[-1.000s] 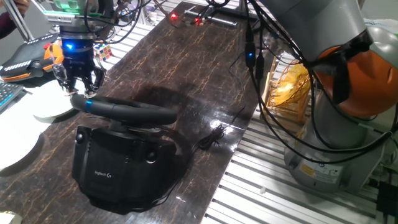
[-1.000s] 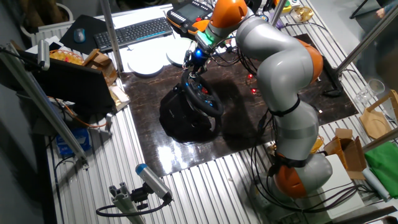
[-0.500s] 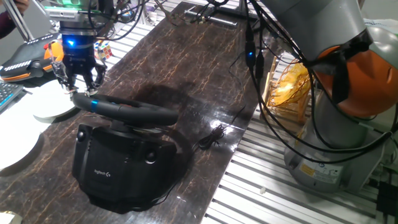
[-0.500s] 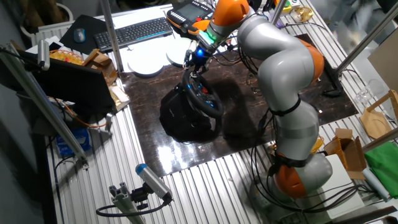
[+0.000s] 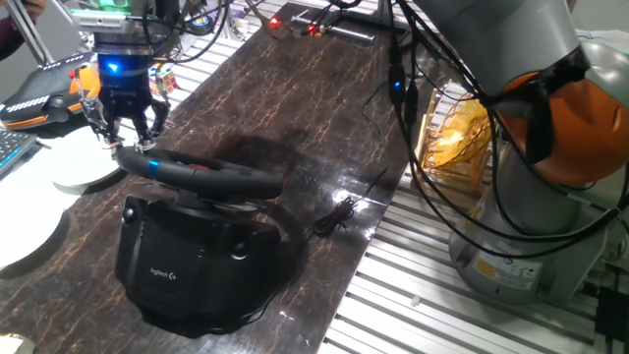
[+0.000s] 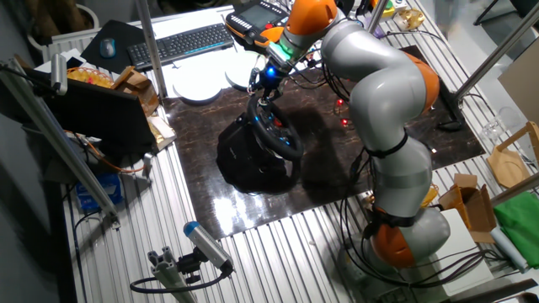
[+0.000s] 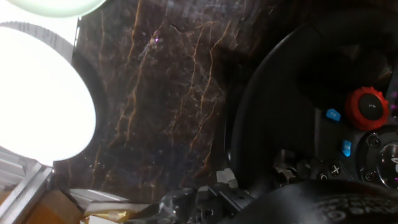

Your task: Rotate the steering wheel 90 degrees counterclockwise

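Fingers of the gripper (image 5: pixel 125 135) were closed on the steering wheel (image 5: pixel 197 175) rim, maybe to turn it.

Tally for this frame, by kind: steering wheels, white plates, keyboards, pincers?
Steering wheel: 1
White plates: 2
Keyboard: 1
Pincer: 1
Total: 5

Setting: robotics lab bench. Evidence: large grey-and-orange robot arm (image 6: pixel 383 101) bolted to a ribbed aluminium surface (image 6: pixel 278 261); dark marble-pattern mat (image 5: pixel 295 98); loose cables (image 5: pixel 432 128); keyboard (image 6: pixel 181 42); aluminium frame posts (image 6: pixel 59 143); cardboard boxes (image 6: pixel 467 198).
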Motion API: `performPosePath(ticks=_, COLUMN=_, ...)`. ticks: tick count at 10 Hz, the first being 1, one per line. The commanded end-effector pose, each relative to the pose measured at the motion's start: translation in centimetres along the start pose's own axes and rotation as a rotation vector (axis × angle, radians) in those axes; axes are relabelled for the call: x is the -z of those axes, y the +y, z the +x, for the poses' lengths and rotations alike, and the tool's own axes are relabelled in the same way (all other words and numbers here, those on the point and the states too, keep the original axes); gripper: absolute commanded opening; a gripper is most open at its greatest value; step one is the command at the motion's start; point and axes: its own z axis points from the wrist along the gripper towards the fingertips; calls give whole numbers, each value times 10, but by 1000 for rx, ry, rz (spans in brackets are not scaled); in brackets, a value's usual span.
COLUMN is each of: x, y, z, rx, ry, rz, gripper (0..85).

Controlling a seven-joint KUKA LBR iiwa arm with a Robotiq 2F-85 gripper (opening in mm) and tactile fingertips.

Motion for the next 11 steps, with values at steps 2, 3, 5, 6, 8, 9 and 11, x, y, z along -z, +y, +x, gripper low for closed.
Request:
performPosePath(ticks=2, x=0, y=0, z=-1, rx=-14, ry=-8, rz=-14, gripper=7)
performPosePath(ticks=3, x=0, y=0, z=-1, rx=-22, ry=-27, rz=-20, gripper=7)
performPosePath(ticks=5, x=0, y=0, z=-1, rx=-40, ry=-58, rz=-47, gripper=7)
performPosePath(ticks=6, x=0, y=0, z=-1, rx=-74, ry=-88, rz=-60, gripper=7)
performPosePath(ticks=8, x=0, y=0, z=-1, rx=-153, ry=-137, rz=-78, gripper=7)
performPosePath(ticks=9, x=0, y=0, z=-1, rx=-215, ry=-163, rz=-102, gripper=7)
performPosePath(ticks=11, x=0, y=0, z=-1, rx=-219, ry=-195, rz=-133, gripper=7)
